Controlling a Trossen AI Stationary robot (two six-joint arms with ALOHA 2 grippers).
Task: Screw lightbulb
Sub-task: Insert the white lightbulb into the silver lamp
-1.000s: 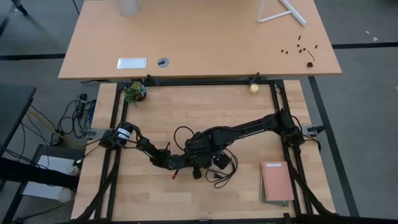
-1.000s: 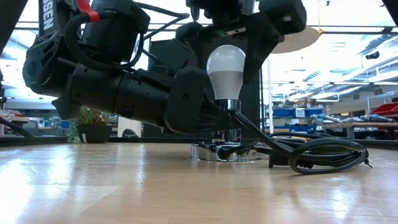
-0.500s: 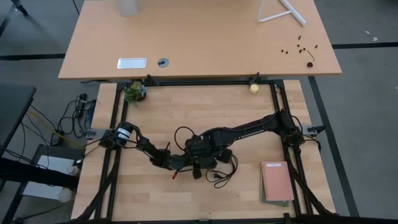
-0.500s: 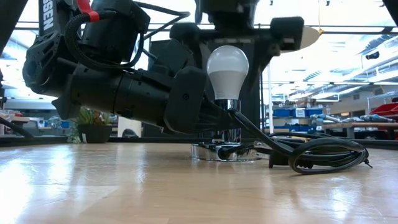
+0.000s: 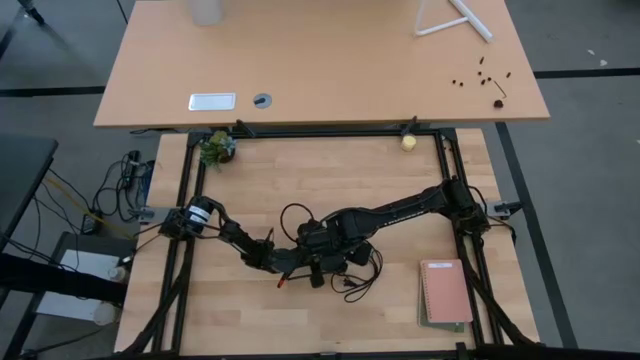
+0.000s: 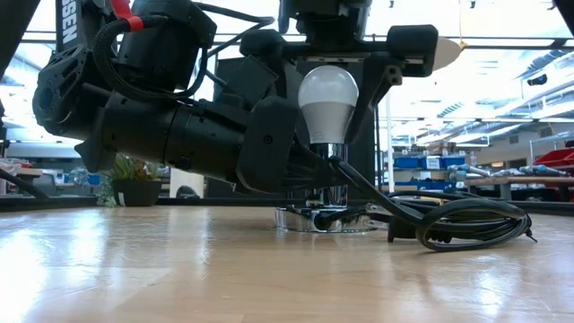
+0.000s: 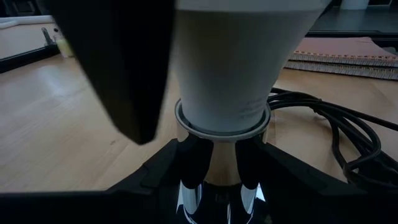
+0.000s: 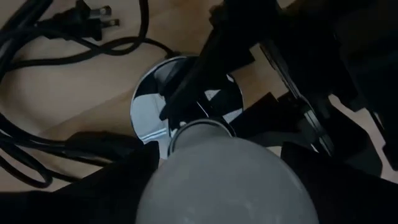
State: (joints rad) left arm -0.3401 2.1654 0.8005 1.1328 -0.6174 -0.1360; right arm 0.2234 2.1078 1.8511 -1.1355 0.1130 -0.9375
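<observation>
Upright, the lightbulb [image 6: 327, 103] stood in the chrome socket [image 6: 325, 218] on the surface [image 6: 269, 269]; the left gripper [image 7: 217, 163] clamped the socket's neck, while the right gripper [image 6: 339, 54] stood apart around the lightbulb's dome.

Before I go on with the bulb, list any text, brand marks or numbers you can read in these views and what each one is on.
"SEN": white letters, cut off by the picture edge, on the dark arm housing at the upper left of the low view.
Lightbulb: no print shows on its white surface in any view.
Pink notebook: no lettering can be made out.
White card on the far table: too small to read.
</observation>
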